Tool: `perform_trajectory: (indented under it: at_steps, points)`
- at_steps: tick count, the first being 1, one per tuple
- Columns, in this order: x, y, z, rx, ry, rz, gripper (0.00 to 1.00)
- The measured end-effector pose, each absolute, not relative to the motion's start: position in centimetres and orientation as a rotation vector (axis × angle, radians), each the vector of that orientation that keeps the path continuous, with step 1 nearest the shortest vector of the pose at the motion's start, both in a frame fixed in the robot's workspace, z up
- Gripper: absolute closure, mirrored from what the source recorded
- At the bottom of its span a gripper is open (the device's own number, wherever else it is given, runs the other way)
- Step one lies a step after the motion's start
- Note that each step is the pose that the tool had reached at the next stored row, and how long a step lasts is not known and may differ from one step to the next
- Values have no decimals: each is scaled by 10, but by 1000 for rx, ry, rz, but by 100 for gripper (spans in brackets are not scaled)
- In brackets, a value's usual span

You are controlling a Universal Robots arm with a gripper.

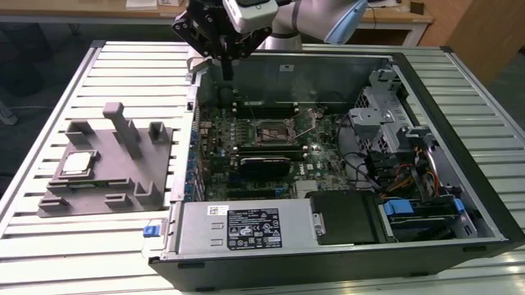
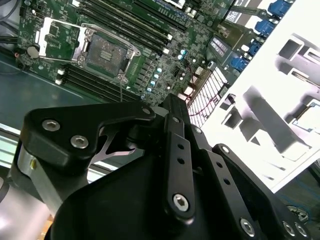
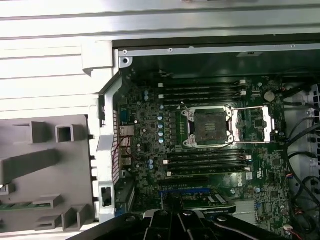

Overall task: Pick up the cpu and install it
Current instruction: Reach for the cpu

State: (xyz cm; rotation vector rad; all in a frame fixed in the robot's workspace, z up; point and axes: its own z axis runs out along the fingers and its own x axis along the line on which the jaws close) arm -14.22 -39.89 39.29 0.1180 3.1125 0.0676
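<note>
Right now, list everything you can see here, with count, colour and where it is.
table: one, white slatted, under everything.
computer case: one, black and grey, open, mid-table.
motherboard: one, green, inside the computer case.
cpu socket: one, dark metal-framed, open, mid-motherboard.
power supply: one, silver-grey, along the case's near edge.
tray: one, grey, upright posts, exterior view's left of the case.
cpu: one, pale silver, on the tray.
arm: one, pale grey, over the case's far wall.
gripper: one, black, above the case's far corner.

Pale slatted table (image 1: 82, 246): grey plastic tray (image 1: 107, 184) beside open computer case (image 1: 328, 265), both flat.
</note>
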Motion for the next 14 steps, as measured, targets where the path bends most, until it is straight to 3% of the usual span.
perform_trajectory:
  at_steps: [14]
  points:
    - [-153, -399, 393, 118, 3112, 68, 89]
